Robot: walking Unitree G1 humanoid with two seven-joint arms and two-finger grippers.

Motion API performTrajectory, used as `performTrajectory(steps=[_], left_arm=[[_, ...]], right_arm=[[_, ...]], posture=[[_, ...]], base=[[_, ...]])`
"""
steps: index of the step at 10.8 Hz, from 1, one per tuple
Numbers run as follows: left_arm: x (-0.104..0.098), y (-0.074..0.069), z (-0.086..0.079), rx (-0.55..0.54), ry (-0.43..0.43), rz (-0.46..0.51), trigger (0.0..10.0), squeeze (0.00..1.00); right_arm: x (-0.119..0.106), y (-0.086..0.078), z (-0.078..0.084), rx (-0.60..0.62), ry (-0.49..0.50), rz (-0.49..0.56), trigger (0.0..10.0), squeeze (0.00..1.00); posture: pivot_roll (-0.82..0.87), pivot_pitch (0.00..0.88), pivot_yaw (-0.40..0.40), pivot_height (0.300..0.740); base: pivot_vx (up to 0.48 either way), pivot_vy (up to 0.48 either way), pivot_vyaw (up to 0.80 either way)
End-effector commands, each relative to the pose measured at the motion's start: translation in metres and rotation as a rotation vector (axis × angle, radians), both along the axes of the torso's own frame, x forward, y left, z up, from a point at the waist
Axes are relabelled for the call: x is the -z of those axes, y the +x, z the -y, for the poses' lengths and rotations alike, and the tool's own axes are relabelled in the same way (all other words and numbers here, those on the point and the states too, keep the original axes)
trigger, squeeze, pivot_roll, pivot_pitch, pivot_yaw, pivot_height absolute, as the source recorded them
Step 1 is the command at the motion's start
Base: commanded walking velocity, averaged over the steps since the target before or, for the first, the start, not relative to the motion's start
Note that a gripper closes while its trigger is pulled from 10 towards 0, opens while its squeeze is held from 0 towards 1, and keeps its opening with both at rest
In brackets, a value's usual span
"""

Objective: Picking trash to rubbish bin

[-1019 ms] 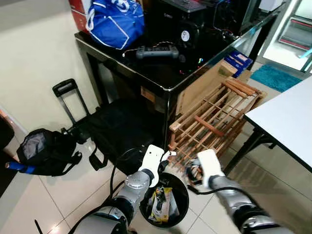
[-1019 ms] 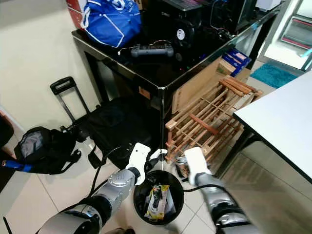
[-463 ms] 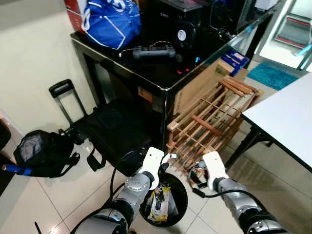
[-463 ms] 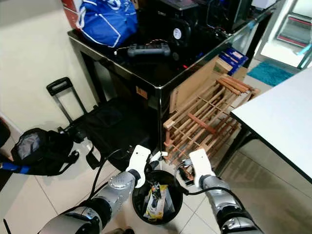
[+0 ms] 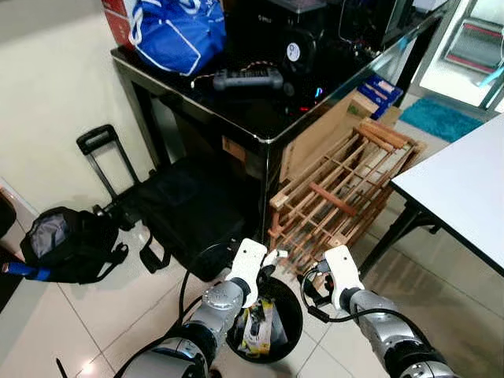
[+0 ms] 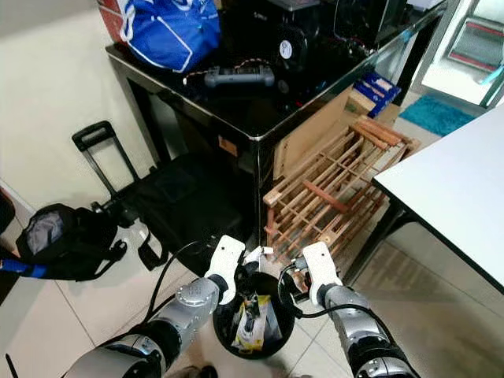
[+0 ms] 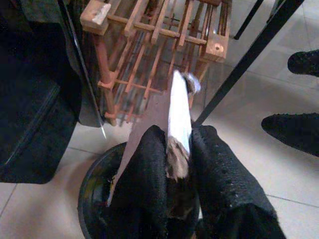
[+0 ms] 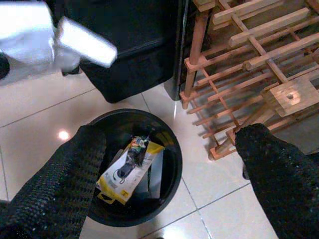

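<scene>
Holding a flat scrap of trash (image 7: 178, 112) pinched between my left gripper (image 7: 177, 149) fingers, I have it poised right above the rim of the black rubbish bin (image 8: 172, 164), which already holds a yellow packet (image 8: 127, 172). My right gripper (image 8: 164, 144) hangs with its fingers spread wide and empty, just beside the bin. Next, I judge, the left fingers should part so the scrap drops inside.

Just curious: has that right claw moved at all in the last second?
Hardly. The right gripper has barely shifted, still beside the black bin's rim.
</scene>
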State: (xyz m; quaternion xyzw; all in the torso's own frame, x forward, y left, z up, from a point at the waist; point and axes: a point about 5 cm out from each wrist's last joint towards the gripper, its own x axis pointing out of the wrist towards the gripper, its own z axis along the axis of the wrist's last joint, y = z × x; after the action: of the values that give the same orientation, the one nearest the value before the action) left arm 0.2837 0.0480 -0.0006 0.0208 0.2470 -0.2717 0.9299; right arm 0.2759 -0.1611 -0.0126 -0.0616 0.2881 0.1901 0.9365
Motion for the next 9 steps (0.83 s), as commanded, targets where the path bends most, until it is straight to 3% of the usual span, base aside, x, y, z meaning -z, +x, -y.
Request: performTrajectory(steps=[1,4,5,6,8,9], left_arm=[[0.001,-0.003,0.005,0.018,-0.007,-0.010,10.0,1.00],[0.001,-0.002,0.005,0.011,-0.010,-0.007,10.0,0.96],[0.000,-0.002,0.004,0.007,-0.007,-0.004,10.0,0.77],[0.000,-0.001,0.003,-0.003,0.001,0.002,10.0,0.00],[-0.006,0.009,-0.013,-0.098,0.005,0.047,10.0,0.00],[-0.009,0.013,-0.024,-0.132,0.120,0.161,10.0,0.00]], right_arm=[[0.002,-0.004,0.002,-0.002,0.006,-0.020,10.0,0.00],[0.003,-0.005,0.000,-0.006,0.003,-0.024,10.0,0.00],[0.003,-0.005,0.000,-0.005,0.002,-0.023,10.0,0.00],[0.002,-0.004,0.000,0.001,0.002,-0.019,10.0,0.00],[-0.006,0.004,0.001,0.054,-0.006,0.043,10.0,0.00],[-0.014,0.010,0.003,0.092,-0.006,0.110,10.0,0.00]], posture=[[-0.13,0.111,0.036,0.740],[-0.13,0.114,0.036,0.740],[-0.13,0.114,0.035,0.740],[-0.13,0.114,0.037,0.740],[-0.13,0.114,0.041,0.740],[-0.12,0.115,0.042,0.740]], base=[[0.000,0.000,0.00],[0.000,0.000,0.00],[0.000,0.000,0.00],[0.000,0.000,0.00],[0.000,0.000,0.00],[0.000,0.000,0.00]])
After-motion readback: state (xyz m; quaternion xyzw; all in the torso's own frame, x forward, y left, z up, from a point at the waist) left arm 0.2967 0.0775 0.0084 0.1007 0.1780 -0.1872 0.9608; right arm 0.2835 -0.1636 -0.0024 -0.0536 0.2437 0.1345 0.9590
